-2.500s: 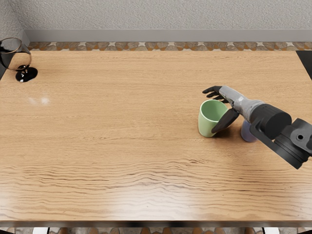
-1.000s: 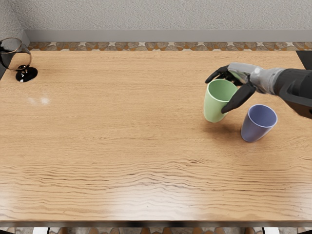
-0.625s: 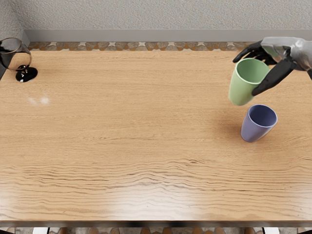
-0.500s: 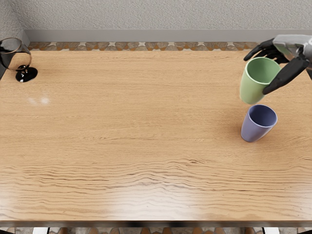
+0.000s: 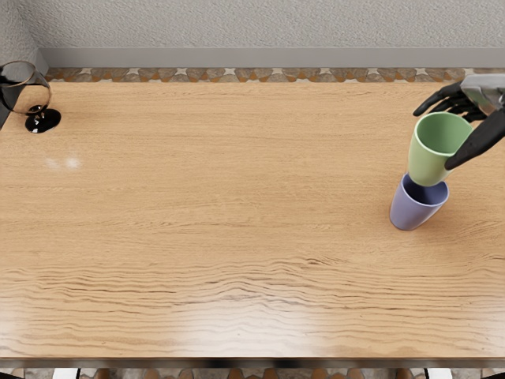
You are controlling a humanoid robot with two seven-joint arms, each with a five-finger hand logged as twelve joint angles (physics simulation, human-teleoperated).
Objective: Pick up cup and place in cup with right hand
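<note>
Right hand (image 5: 465, 126) around the green cup (image 5: 432, 150).

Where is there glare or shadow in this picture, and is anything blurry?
Head view: pale glare on the table along the near edge, plus a small bright patch near the glass; faint, soft shadow around the blue cup; the green cup and right hand show no obvious blur.

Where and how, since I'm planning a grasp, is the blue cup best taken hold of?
The blue cup is probably best gripped around its side wall, from the near side: it stands upright, its round wall tapers downward, and the green cup hides part of the far rim.
</note>
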